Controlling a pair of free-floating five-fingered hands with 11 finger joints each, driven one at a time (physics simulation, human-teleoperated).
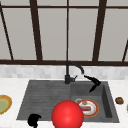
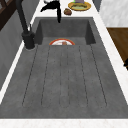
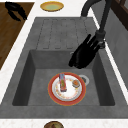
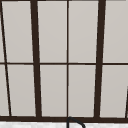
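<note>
At the sink's front left edge, the left hand (image 1: 33,120) is held idle, fingers curled on nothing. Rightward, the right hand (image 1: 94,82) is poised above the basin beside the faucet (image 1: 72,71), fingers extended and empty. Below it lies the red-rimmed plate (image 3: 67,88); a downward reach is judged next.

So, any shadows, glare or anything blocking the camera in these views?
Front view: a plain red ball covers the sink's front edge and part of the plate; right hand hangs by the faucet. Right side view: flat, even light, no glare on the basin. Upper view: window evenly lit, no reflections.
</note>
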